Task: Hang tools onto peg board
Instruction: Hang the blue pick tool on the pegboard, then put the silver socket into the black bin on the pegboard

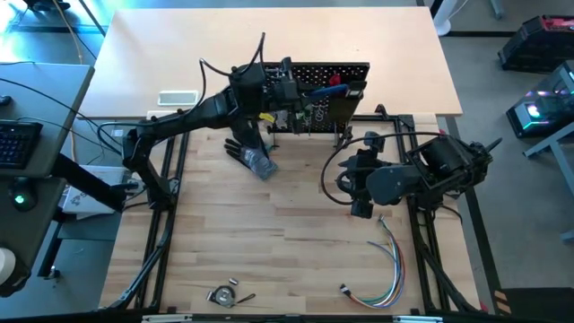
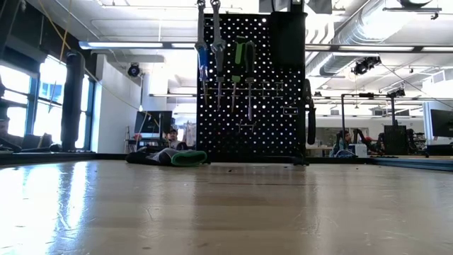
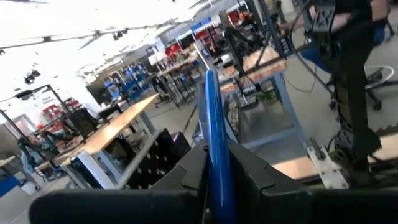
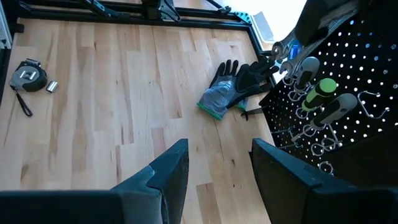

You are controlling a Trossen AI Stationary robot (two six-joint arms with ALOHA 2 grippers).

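Note:
The black peg board stands upright at the table's far middle, with a black bin on one side. Green and grey screwdrivers and a silver tool hang on its front. A blue-handled hex key is held roughly level at the board's upper corner, and my left gripper is shut on it there. My right gripper hovers open over the table's right middle, with nothing between its fingers. My left gripper pinches the hex key's blue handle between its two fingers. It reaches level toward the board's front from the table's left. The tool stays roughly level and clear of the table. Whether it rests on a hook I cannot tell.
A black and grey glove lies on the table just before the board. A bundle of coloured wires lies near the front right, and a tape measure lies near the front edge. Bare wood spreads across the table's middle.

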